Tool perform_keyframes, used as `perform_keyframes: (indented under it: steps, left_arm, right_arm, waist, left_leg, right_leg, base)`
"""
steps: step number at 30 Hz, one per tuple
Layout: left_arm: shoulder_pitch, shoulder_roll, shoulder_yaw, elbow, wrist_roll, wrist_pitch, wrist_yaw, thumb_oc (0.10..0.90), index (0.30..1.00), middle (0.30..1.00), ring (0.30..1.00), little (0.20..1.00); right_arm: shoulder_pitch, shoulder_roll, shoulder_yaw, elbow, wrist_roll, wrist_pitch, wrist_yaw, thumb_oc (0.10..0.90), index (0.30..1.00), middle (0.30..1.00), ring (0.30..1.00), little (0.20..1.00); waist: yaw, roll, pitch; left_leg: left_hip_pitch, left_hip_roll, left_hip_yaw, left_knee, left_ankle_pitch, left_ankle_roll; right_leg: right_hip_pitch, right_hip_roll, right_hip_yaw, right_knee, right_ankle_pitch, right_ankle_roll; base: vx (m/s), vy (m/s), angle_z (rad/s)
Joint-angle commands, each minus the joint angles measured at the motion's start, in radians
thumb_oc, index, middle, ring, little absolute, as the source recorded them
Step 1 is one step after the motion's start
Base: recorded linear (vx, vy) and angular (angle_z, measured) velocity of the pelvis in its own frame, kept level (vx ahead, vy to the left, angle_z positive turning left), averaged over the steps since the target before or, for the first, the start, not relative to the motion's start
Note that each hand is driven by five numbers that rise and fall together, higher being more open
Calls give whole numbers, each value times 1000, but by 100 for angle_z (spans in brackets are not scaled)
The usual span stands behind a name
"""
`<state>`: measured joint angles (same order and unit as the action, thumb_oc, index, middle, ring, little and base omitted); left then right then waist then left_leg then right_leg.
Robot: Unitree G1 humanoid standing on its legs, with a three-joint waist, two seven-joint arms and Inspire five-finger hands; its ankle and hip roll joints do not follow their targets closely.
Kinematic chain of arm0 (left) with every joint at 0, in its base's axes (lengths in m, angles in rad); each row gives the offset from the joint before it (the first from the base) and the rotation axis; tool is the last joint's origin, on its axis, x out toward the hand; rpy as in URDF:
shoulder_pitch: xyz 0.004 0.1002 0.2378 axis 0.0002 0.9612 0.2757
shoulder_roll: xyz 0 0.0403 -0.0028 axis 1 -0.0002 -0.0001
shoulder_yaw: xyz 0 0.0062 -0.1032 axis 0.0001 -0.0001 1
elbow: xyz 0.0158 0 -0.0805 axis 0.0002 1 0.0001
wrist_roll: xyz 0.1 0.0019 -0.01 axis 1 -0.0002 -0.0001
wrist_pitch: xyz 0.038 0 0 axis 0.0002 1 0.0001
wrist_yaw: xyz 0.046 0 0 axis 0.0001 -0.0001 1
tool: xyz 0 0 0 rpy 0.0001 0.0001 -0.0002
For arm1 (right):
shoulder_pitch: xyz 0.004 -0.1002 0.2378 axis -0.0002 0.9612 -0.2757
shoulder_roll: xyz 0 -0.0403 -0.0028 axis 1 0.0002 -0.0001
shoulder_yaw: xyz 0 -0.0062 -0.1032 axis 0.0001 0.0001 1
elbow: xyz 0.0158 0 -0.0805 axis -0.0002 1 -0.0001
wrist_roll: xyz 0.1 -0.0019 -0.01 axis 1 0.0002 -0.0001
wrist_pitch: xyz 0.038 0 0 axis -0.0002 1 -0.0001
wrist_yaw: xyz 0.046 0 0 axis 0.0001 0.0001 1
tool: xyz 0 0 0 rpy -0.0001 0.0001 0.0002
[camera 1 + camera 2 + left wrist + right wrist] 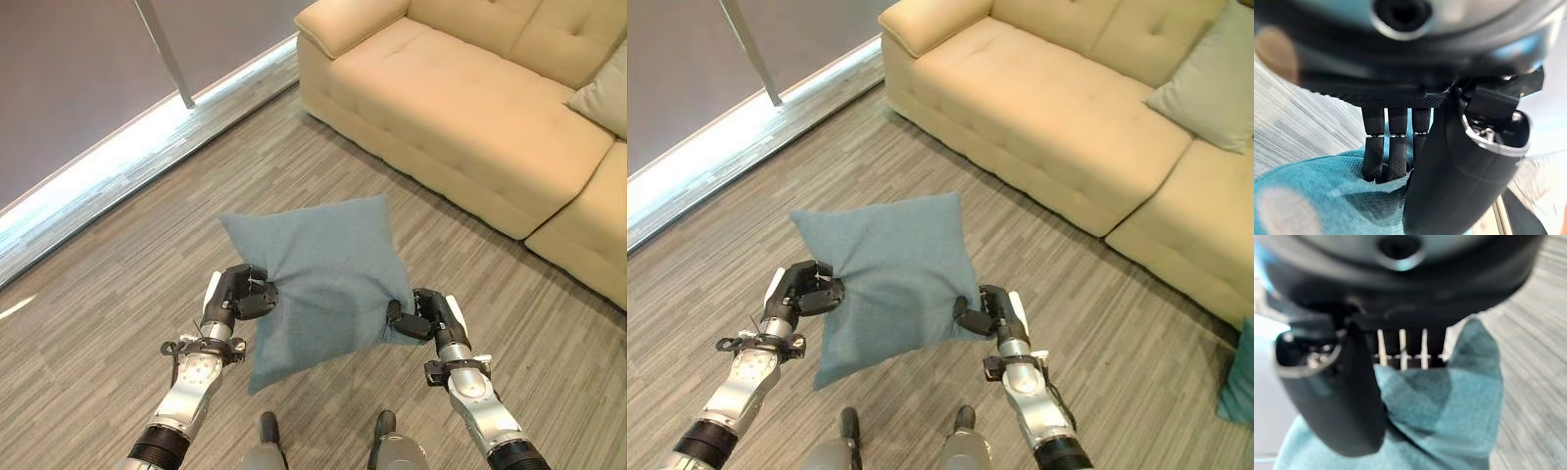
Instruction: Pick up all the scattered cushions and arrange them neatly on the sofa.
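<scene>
Above the floor, short of the sofa [460,117] | blue cushion [318,284] pinched by left hand [240,294] and right hand [421,318] | keep both pinches level, carry onto seat.

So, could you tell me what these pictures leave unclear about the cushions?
- Blue cushion: its underside faces away; the left hand and right hand cover the pinched edges.
- Grey-green cushion on the sofa: cut off by the right eye view's edge.
- Teal cushion on the floor: mostly cut off there.
</scene>
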<state>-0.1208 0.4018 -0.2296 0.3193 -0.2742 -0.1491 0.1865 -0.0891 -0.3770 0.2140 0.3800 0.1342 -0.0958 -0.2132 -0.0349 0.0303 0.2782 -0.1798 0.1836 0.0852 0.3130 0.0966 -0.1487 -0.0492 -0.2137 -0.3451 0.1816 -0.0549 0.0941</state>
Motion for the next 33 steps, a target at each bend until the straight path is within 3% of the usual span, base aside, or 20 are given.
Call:
perform_keyframes:
  steps: [1,4,6,8,10,15,18,20,21,22,23,24,25,26,28,29,30,31,32,33]
  left_arm:
    - [-24,30,79,-103,3,-123,15,400,300,300,300,300]
    - [-14,30,82,-106,2,-122,11,400,300,300,300,300]
    - [-7,33,87,-106,-3,-118,10,400,300,300,300,300]
    - [4,38,100,-101,3,-113,18,400,300,300,300,300]
    - [-2,44,115,-94,7,-115,34,400,300,300,300,300]
    - [40,77,177,-129,18,-126,57,400,300,300,300,300]
    - [56,93,198,-151,20,-126,51,400,300,300,300,300]
    - [61,102,204,-158,20,-130,47,400,300,300,300,300]
    - [73,119,211,-175,26,-129,38,400,300,300,300,300]
    - [80,118,218,-179,24,-126,39,400,300,300,300,300]
    - [80,117,219,-179,24,-126,39,400,300,300,300,300]
    - [86,115,222,-195,26,-123,42,400,300,300,300,300]
    - [85,114,222,-195,26,-122,42,400,300,300,300,300]
    - [96,114,231,-221,34,-116,46,400,300,300,300,300]
    - [103,112,232,-227,33,-115,45,400,300,300,300,300]
    - [108,107,238,-222,19,-118,40,400,300,300,300,300]
    - [109,108,239,-222,19,-118,39,400,300,300,300,300]
    - [115,105,242,-217,13,-121,34,400,300,300,300,300]
    - [118,98,243,-208,-5,-122,30,400,300,300,300,300]
    - [118,98,243,-208,-6,-123,30,400,300,300,300,300]
  right_arm:
    - [-50,-29,-38,-179,26,-131,-18,400,300,300,300,300]
    - [-51,-32,-40,-181,25,-131,-16,400,300,300,300,300]
    - [-60,-41,-40,-193,30,-129,-11,400,300,300,300,300]
    - [-82,-44,-31,-193,31,-132,-9,400,300,300,300,300]
    - [-102,-38,-27,-195,41,-138,-10,400,300,300,300,300]
    - [-102,-25,-25,-206,40,-146,1,400,300,300,300,300]
    - [-102,-7,-28,-205,41,-144,16,400,300,300,300,300]
    - [-112,6,-28,-198,23,-136,24,400,300,300,300,300]
    - [-109,22,-32,-185,12,-130,31,400,300,300,300,300]
    - [-105,32,-24,-191,5,-125,40,400,300,300,300,300]
    - [-105,32,-23,-191,4,-124,40,400,300,300,300,300]
    - [-104,44,-16,-196,10,-122,50,400,300,300,300,300]
    - [-104,43,-16,-197,10,-122,50,400,300,300,300,300]
    - [-96,48,-22,-199,12,-120,53,400,300,300,300,300]
    - [-84,50,-26,-206,17,-120,56,400,300,300,300,300]
    - [-78,49,-32,-216,37,-120,62,400,300,300,300,300]
    - [-77,49,-32,-216,38,-120,63,400,300,300,300,300]
    - [-79,44,-31,-217,45,-118,67,400,300,300,300,300]
    - [-88,33,-32,-212,65,-116,65,400,300,300,300,300]
    - [-88,33,-31,-212,66,-116,65,400,300,300,300,300]
  waist:
    - [24,-12,-109]
    - [31,-6,-107]
    - [45,-6,-98]
    - [77,12,-87]
    - [96,8,-67]
    - [144,-15,-76]
    - [156,-39,-87]
    - [167,-54,-86]
    - [170,-28,-79]
    - [157,-19,-74]
    - [160,-20,-78]
    - [145,5,-59]
    - [148,9,-63]
    - [143,17,-56]
    - [141,12,-56]
    - [144,-13,-56]
    - [139,-12,-55]
    - [144,-27,-56]
    - [144,-46,-53]
    - [144,-42,-56]
  left_leg:
    - [-52,37,70,309,-109,-10]
    - [-60,45,86,255,-119,-2]
    - [-78,40,89,133,-125,10]
    - [-102,12,-4,-71,-50,1]
    - [-131,9,-50,-168,7,-23]
    - [-169,0,-70,-154,48,-21]
    - [-165,-11,-48,-110,7,6]
    - [-147,-10,-6,-85,-37,41]
    - [-105,23,43,-78,-77,73]
    - [-72,27,66,-69,-108,93]
    - [-77,28,70,-71,-104,94]
    - [-31,24,80,-69,-126,127]
    - [-34,29,82,-73,-122,126]
    - [0,7,92,-85,-131,149]
    - [13,-4,100,-98,-131,152]
    - [21,-28,114,-113,-144,146]
    - [25,-28,109,-115,-144,145]
    - [20,-37,110,-110,-151,133]
    - [10,-47,105,-94,-164,110]
    - [8,-40,103,-92,-166,108]
  right_leg:
    - [77,53,26,-154,-8,-25]
    - [86,63,31,-157,-17,-24]
    - [99,75,42,-156,-37,-20]
    - [127,114,70,-152,-68,-14]
    - [164,130,92,-145,-102,-19]
    - [222,147,138,-136,-145,-9]
    - [209,125,154,-76,-153,5]
    - [152,83,136,58,-122,46]
    - [50,29,59,345,-45,104]
    - [-2,2,45,515,-40,125]
    - [-13,2,49,520,-39,124]
    - [-74,24,55,760,-34,116]
    - [-80,29,56,757,-29,113]
    - [-111,81,26,861,-3,115]
    - [-122,86,7,843,7,118]
    - [-134,38,-26,658,2,102]
    - [-124,40,-33,650,1,103]
    - [-104,21,-48,519,-22,86]
    - [-111,-12,-31,283,-47,55]
    - [-105,-3,-35,268,-42,53]
  base:
    - [166,-34,3]
    - [202,6,1]
    - [215,50,14]
    - [389,147,0]
    - [340,104,-27]
    - [327,129,-52]
    - [287,165,-20]
    - [293,264,-22]
    - [300,377,-27]
    - [221,314,-48]
    - [226,338,-36]
    - [130,209,-17]
    - [309,341,4]
    - [216,154,6]
    - [185,80,-13]
    - [107,-19,-21]
    - [131,-64,-17]
    - [91,-174,-10]
    - [85,-175,-19]
    - [185,-265,-17]
